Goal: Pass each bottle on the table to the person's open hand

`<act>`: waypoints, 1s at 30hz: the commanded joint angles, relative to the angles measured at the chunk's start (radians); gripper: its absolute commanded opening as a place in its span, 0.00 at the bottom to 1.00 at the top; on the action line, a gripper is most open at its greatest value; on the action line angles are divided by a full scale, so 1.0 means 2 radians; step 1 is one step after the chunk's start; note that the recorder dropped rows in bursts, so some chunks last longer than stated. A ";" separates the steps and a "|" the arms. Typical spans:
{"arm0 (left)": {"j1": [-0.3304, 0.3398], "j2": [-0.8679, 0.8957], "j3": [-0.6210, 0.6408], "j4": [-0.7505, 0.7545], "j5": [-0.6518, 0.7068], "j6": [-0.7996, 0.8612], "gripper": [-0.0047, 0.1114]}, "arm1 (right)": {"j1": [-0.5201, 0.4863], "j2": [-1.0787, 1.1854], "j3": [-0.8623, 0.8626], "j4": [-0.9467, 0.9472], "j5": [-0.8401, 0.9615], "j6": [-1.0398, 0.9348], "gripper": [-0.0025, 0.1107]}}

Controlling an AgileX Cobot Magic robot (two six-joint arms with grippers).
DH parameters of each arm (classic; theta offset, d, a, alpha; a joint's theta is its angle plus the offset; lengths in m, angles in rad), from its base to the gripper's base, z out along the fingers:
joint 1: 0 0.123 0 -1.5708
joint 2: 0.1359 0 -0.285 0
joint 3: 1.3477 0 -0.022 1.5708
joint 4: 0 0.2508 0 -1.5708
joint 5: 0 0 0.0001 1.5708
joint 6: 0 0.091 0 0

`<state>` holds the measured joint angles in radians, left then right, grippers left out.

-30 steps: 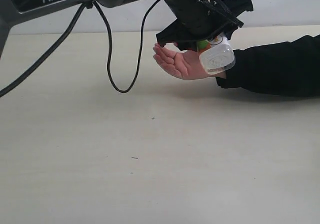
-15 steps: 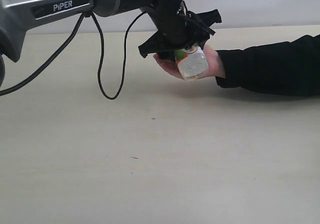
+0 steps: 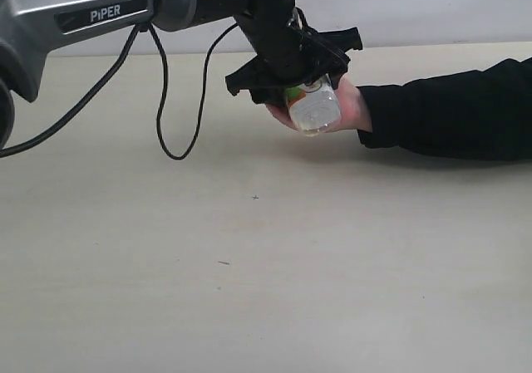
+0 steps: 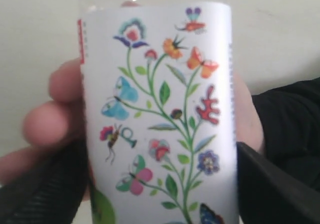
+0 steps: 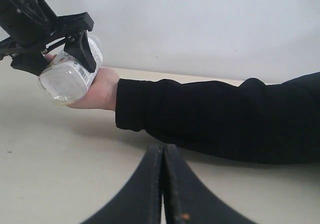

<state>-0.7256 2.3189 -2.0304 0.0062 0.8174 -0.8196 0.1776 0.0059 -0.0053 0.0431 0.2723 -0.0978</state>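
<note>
- Floral-labelled bottle (image 3: 314,109), upper centre of the exterior view, lies in the person's open hand (image 3: 353,107), base toward the camera.
- Left hand (image 3: 301,89) straddles it from above; clamped or released cannot be told.

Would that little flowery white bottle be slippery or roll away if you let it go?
The small white floral-labelled plastic bottle seems empty through its clear base, so probably light. Round and smooth, it may roll or slip.
</note>
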 commanded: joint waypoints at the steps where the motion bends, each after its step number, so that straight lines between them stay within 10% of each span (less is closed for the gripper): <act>1: 0.003 -0.015 -0.002 -0.003 0.010 0.020 0.68 | -0.001 -0.003 0.003 0.002 -0.002 -0.002 0.02; 18: 0.003 -0.066 -0.002 -0.013 0.097 0.172 0.67 | -0.001 -0.003 0.003 0.002 -0.002 -0.002 0.02; 23: -0.001 -0.089 -0.002 -0.017 0.131 0.202 0.39 | -0.001 -0.003 0.003 0.002 -0.002 -0.002 0.02; 26: -0.004 -0.103 -0.002 -0.017 0.144 0.202 0.06 | -0.001 -0.003 0.003 0.002 -0.002 -0.002 0.02; 30: -0.016 -0.117 -0.002 -0.017 0.163 0.228 0.04 | -0.001 -0.003 0.003 0.002 -0.002 -0.002 0.02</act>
<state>-0.7392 2.1135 -2.0304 -0.0232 1.1154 -0.3979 0.1776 0.0059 -0.0053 0.0431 0.2723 -0.0978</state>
